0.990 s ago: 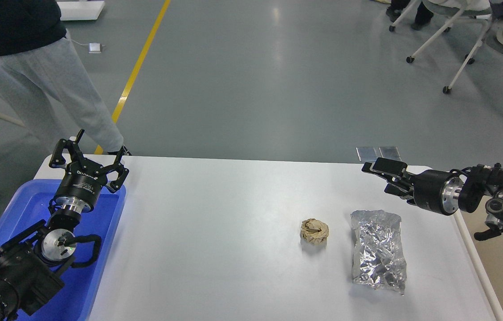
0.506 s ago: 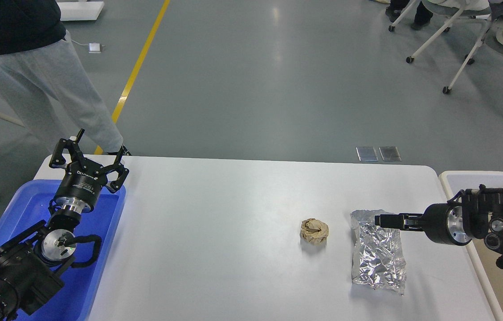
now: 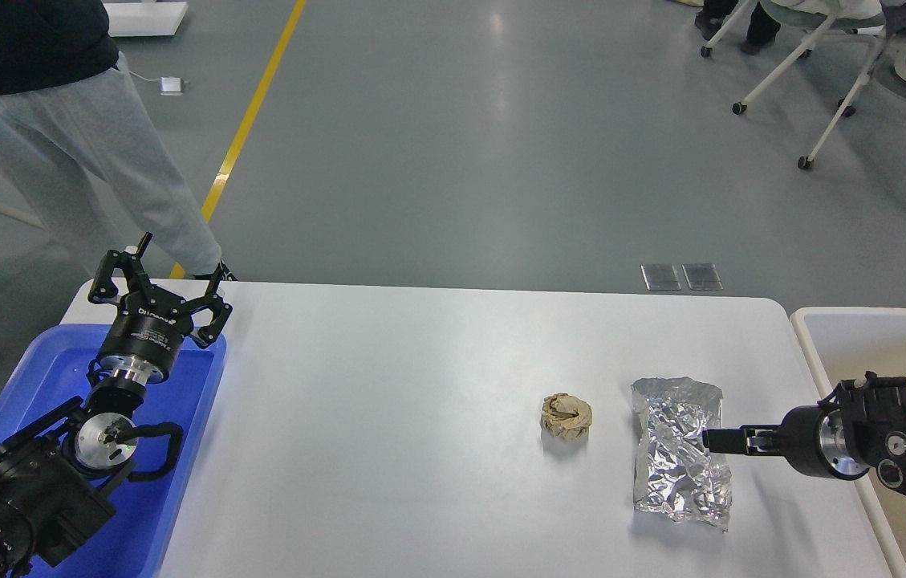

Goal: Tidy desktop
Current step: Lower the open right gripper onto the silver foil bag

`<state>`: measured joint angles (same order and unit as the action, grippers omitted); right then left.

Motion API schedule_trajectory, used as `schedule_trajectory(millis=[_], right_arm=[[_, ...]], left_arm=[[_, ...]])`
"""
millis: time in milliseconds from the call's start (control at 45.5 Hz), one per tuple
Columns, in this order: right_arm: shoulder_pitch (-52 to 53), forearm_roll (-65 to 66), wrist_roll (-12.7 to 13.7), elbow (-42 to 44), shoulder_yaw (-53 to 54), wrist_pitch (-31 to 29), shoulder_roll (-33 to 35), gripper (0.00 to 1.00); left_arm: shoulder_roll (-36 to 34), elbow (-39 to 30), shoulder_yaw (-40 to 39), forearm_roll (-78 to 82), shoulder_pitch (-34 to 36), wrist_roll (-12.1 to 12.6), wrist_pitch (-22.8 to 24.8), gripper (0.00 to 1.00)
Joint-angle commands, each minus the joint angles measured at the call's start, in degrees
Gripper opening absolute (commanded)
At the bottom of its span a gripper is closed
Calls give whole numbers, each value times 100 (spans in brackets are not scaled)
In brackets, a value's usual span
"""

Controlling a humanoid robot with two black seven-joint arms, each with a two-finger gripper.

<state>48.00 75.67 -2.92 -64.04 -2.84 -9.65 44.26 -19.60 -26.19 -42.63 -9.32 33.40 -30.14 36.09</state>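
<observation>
The white desktop [image 3: 420, 417] holds a crumpled brown paper ball [image 3: 566, 415] and, just right of it, a crinkled silver foil bag [image 3: 677, 457] lying flat. My right gripper [image 3: 709, 439] comes in low from the right, and its tip is at the foil bag's right edge. It is seen edge-on as one thin dark bar, so its fingers cannot be told apart. My left gripper [image 3: 164, 271] is open and empty. It points about level, away from me, over the far end of the blue tray [image 3: 51, 365], far from both objects.
A beige-white bin [image 3: 862, 329] stands off the table's right end, under my right arm. A person in grey trousers [image 3: 75, 152] stands by the table's far left corner. Wheeled chairs [image 3: 822, 72] stand at the far right.
My right gripper has come down and toward me from over the table's far right corner to the foil bag's right edge. The left arm, paper ball and foil bag have not moved.
</observation>
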Motion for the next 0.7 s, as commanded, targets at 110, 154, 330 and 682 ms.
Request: schedule_trajectory(millis=[110,154,330,682], right_arm=[[-344,-17,-16,190,56,95,-146,99],[-361,-35,-16,199,56,95,-155,99],[-423,-53,-34,190,82,121,-225,99],[-529,18,-385,251,29,271,-366,68]], left_arm=[[0,0,0,1,0,0,3,100],[0,0,0,-8,0,0,3,100],[0,0,0,-8,0,0,3,100],[0,0,0,1,0,0,3,100]])
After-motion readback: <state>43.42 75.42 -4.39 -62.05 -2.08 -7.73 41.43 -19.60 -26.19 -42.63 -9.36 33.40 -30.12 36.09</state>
